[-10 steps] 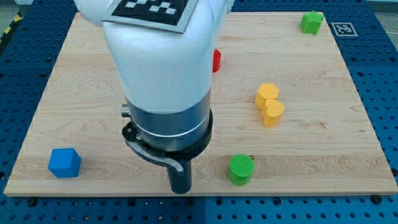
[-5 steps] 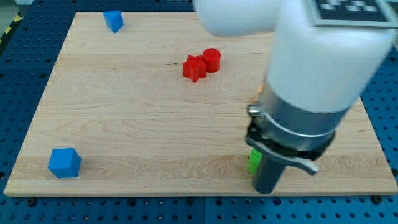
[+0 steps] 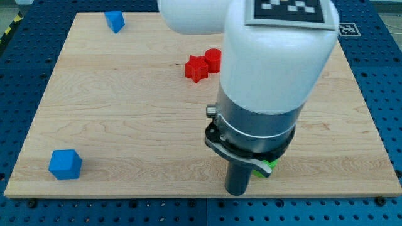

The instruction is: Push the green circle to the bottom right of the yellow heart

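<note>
Only a sliver of the green circle (image 3: 268, 167) shows, near the view's bottom edge of the board, just right of my rod. My tip (image 3: 237, 192) rests at the board's bottom edge, to the left of and slightly below the green circle, close to it or touching it. The yellow heart is hidden behind the arm's large white and grey body, which covers the board's middle right.
A red star (image 3: 196, 68) and a red circle (image 3: 213, 58) sit side by side at the top centre. A blue block (image 3: 114, 20) lies at the top left. A blue cube (image 3: 65, 164) lies at the bottom left. The wooden board (image 3: 113, 113) ends just below my tip.
The arm swung from the view's left to the right, then back a little left. The green circle has shifted rightwards along the bottom. The yellow blocks are now covered by the arm.
</note>
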You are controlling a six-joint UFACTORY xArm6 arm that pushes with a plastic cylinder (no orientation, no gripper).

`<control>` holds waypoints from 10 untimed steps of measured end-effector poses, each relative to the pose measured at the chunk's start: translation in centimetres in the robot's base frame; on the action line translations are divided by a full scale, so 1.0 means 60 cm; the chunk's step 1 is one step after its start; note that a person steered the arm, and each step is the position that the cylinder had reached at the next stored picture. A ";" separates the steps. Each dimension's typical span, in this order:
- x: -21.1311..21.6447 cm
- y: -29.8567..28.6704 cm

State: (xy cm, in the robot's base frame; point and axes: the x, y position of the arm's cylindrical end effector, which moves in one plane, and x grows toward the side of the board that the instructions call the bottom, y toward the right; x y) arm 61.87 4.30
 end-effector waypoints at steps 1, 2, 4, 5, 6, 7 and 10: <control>-0.032 0.005; -0.061 0.020; -0.032 0.027; -0.024 0.077; -0.024 0.125; -0.049 0.151; -0.061 0.120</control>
State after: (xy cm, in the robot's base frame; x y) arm 58.22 11.52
